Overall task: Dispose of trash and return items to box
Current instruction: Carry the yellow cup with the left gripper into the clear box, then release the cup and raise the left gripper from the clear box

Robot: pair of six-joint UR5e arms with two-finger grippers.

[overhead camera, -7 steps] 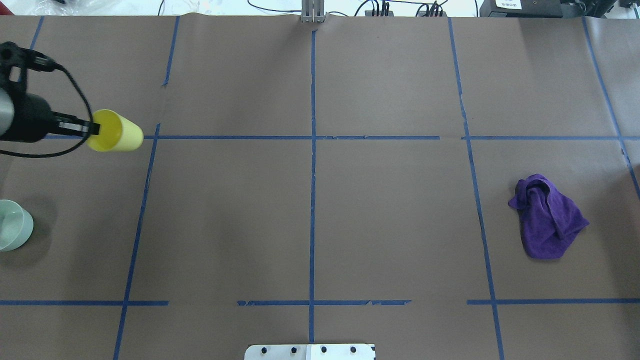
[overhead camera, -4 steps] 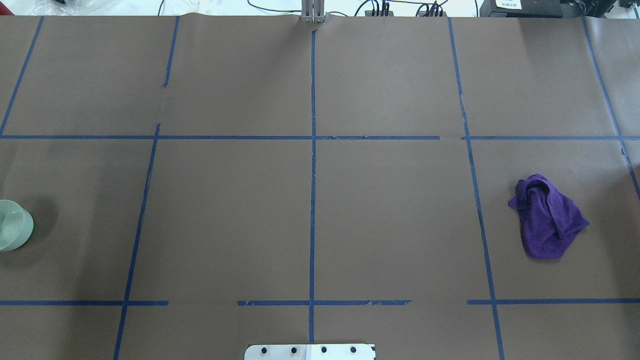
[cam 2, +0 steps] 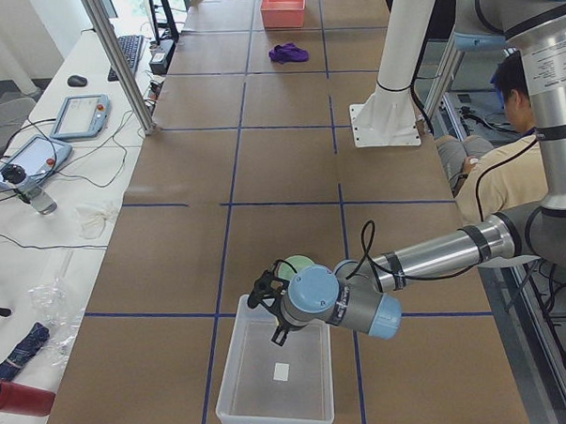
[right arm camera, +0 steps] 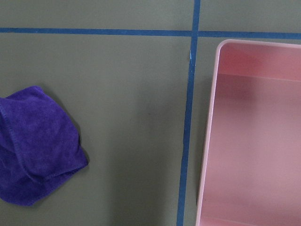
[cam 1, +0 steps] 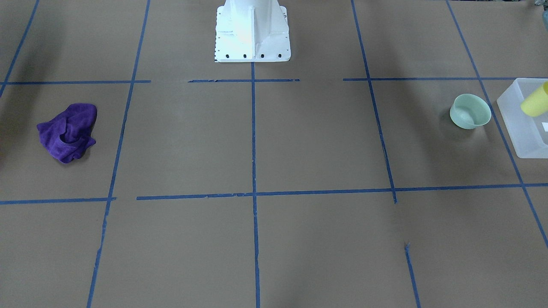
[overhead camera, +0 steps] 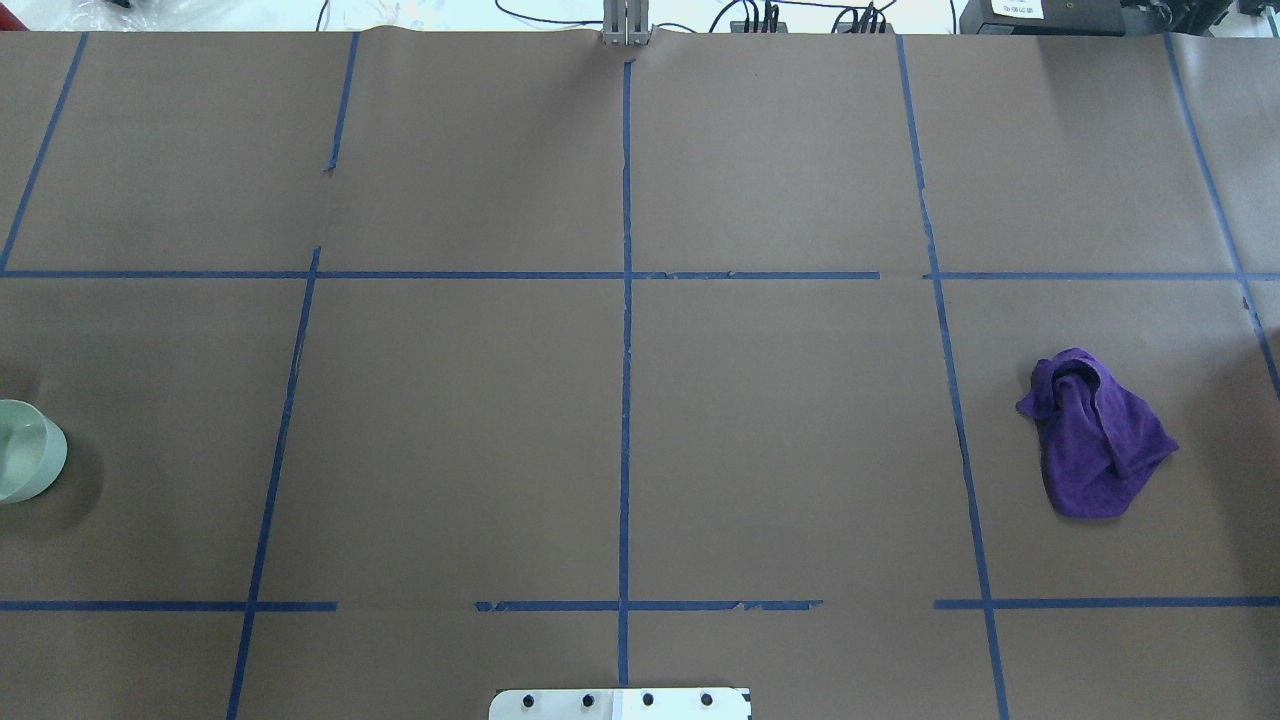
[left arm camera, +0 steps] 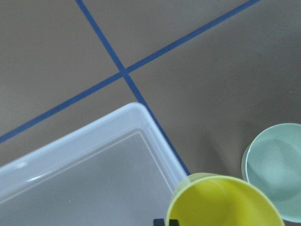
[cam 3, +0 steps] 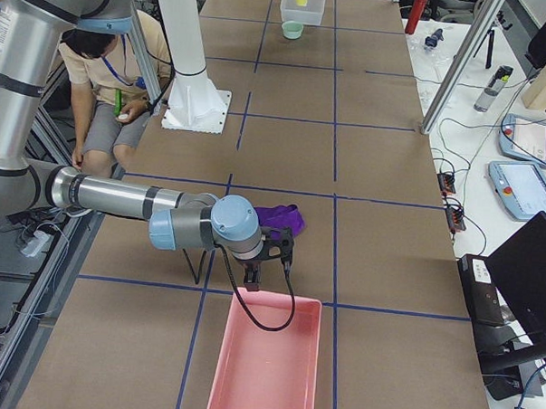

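Note:
My left gripper (cam 2: 271, 314) is shut on the yellow cup (left arm camera: 225, 202) and holds it tilted over the near corner of the translucent white box (left arm camera: 141, 113). In the front-facing view the cup (cam 1: 535, 102) hangs over the box (cam 1: 509, 115) at the right edge. The mint-green bowl (cam 1: 470, 111) stands upright on the table just beside the box; it also shows in the left wrist view (left arm camera: 277, 169) and the overhead view (overhead camera: 25, 450). My right gripper (cam 3: 252, 274) hovers between the purple cloth and a pink bin; it is open and empty.
A crumpled purple cloth (overhead camera: 1095, 435) lies on the table's right side, also seen in the right wrist view (right arm camera: 35, 146). A pink bin (right arm camera: 254, 141) stands on the table beside the cloth. The robot's white base (cam 1: 251, 30) is at mid-table. Blue tape lines grid the brown paper.
My left arm with the yellow cup has left the overhead view to the left. The bowl and the purple cloth have not moved.

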